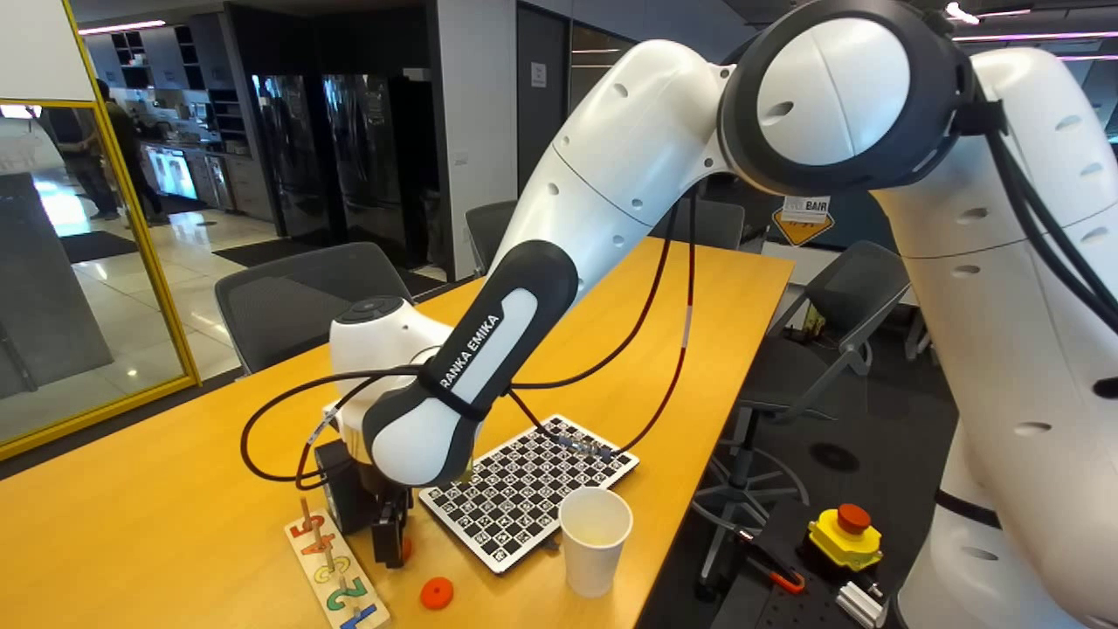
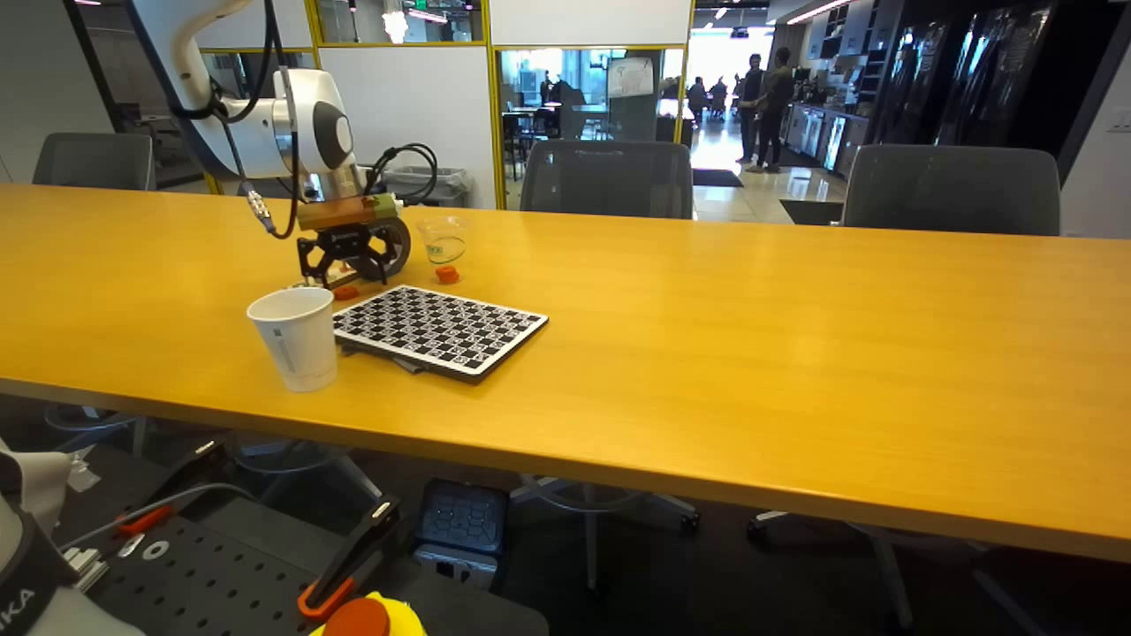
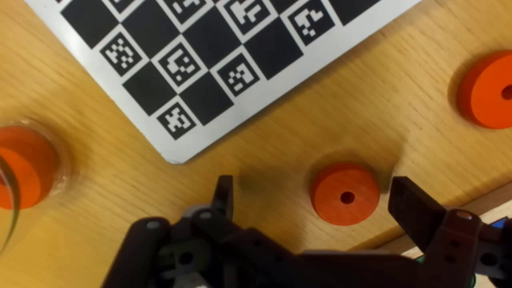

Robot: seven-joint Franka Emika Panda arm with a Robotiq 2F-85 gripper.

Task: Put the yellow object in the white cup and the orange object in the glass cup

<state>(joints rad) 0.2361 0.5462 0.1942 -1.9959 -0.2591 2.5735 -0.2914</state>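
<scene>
- I'm looking over a long wooden table point(image 2: 751, 353) in an office; behind it in an exterior view, left to right: a mesh chair point(image 2: 93, 162), a white panel point(image 2: 380, 97), a second chair, people point(image 2: 774, 102) standing in a bright passage, a third chair.
- To the left, the white cup point(image 2: 305, 353) stands upright just beside the checkered board point(image 2: 442, 329); I see a pale yellow patch point(image 1: 596, 535) inside, but can't tell if it's the yellow object.
- My gripper point(image 3: 310, 190) hangs low, fingers wide apart, a red-orange disc point(image 3: 346, 208) lying ungripped between them in the wrist view.
- To the right, the glass cup point(image 2: 431, 235), upright, the orange object point(image 2: 447, 275) at its bottom.
- My count: two cups, two loose discs, one checkered board, one number board point(image 1: 307, 549) with five numerals.
</scene>
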